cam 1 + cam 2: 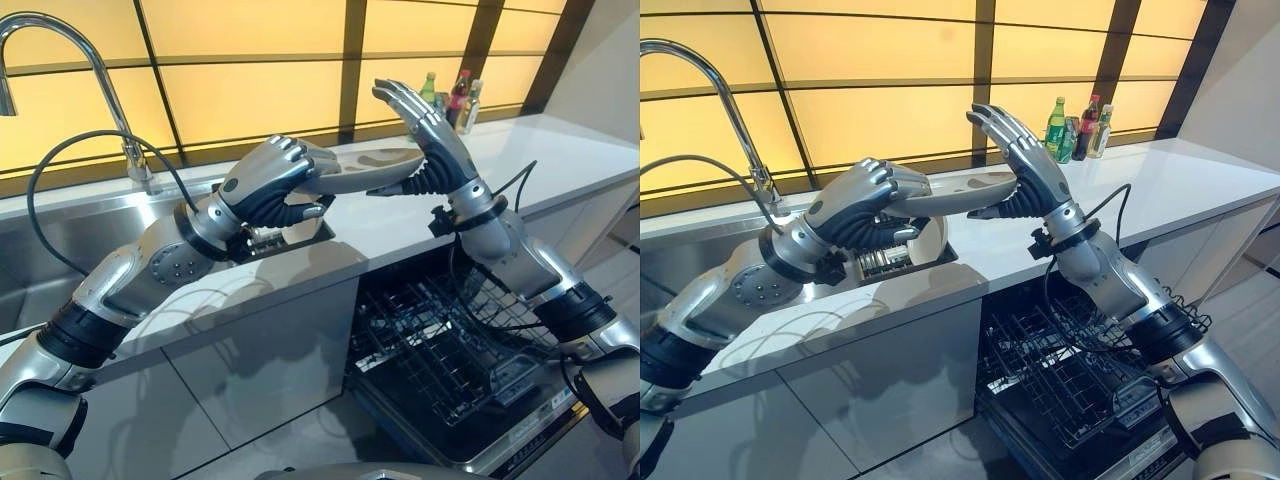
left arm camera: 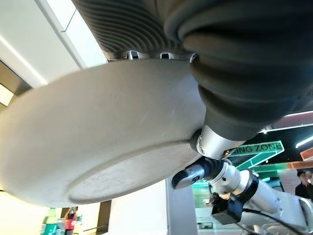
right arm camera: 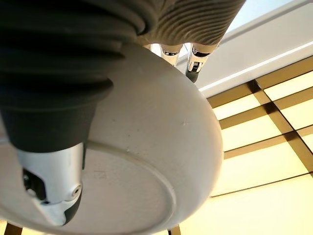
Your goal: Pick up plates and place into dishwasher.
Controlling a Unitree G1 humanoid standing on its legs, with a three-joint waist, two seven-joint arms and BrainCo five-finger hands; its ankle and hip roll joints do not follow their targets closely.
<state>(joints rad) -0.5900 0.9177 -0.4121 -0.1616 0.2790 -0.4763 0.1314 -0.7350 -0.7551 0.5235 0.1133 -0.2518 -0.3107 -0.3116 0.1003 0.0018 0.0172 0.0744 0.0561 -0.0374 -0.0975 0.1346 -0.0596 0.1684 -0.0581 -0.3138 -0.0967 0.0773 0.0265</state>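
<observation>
My four views: two from the head, two from the wrists.
Head eyes looked down at the counter (image 1: pixel 560 165); wrist cameras looked up, very near the plate's (image 2: pixel 98 142) underside, which both shared.

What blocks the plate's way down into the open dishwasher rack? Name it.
The counter does. The plate is held above the counter by the left hand, with the right hand open beside it; the dishwasher rack stands pulled out below, its near part showing no dishes.

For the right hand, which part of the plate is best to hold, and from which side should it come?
Probably the free rim of the plate, approached from the robot's right. The plate lies nearly flat above the counter, the left hand already grips the opposite rim, and the right hand is at this edge, fingers straight.
</observation>
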